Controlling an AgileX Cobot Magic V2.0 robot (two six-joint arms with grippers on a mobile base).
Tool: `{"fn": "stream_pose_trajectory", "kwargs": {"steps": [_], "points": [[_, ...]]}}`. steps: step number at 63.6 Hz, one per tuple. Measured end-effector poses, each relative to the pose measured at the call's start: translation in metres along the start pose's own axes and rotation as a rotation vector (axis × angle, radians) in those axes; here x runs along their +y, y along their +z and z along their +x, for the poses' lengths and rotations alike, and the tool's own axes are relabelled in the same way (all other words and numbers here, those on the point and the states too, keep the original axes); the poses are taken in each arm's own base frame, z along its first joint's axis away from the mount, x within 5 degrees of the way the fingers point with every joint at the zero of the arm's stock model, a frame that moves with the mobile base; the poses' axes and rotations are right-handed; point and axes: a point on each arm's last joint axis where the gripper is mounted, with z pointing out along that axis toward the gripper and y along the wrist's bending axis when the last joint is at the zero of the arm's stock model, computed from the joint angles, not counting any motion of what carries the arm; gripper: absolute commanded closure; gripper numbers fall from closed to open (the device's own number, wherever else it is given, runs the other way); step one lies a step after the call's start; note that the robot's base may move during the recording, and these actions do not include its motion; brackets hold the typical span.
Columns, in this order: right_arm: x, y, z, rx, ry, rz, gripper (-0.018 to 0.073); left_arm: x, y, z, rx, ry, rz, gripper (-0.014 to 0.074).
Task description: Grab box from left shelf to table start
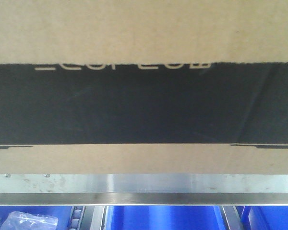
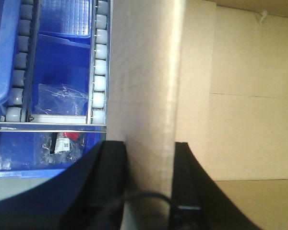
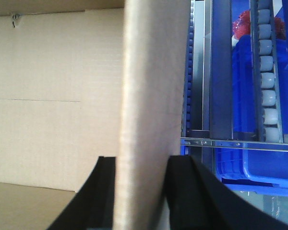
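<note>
The box (image 1: 144, 28), brown cardboard with a black panel and white lettering, fills the front view above the left shelf's steel rail (image 1: 144, 184). In the left wrist view my left gripper (image 2: 150, 148) is shut on the box's upright side wall (image 2: 144, 72), one finger outside, one inside the open carton. Likewise, the right wrist view shows my right gripper (image 3: 140, 165) shut on the opposite wall of the box (image 3: 153, 72), its fingers pressed against both faces. The table is out of view.
Blue plastic bins (image 1: 158, 218) sit under the rail, one holding a clear plastic bag (image 1: 24, 221). White roller tracks (image 2: 100, 62) run beside blue bins (image 2: 62, 72) left of the box; more rollers (image 3: 268, 72) and bins (image 3: 259, 163) lie right of it.
</note>
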Motion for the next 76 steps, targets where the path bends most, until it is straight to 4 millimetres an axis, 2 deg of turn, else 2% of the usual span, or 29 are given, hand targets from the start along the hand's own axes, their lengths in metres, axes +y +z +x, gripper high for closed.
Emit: {"fn": "stream_pose_trajectory", "kwargs": {"steps": [76], "points": [[0.0003, 0.0, 0.0, 0.0, 0.003, -0.003, 0.0503, 0.0011, -0.0005, 0.0, -0.004, 0.004, -0.011, 0.0608]]}}
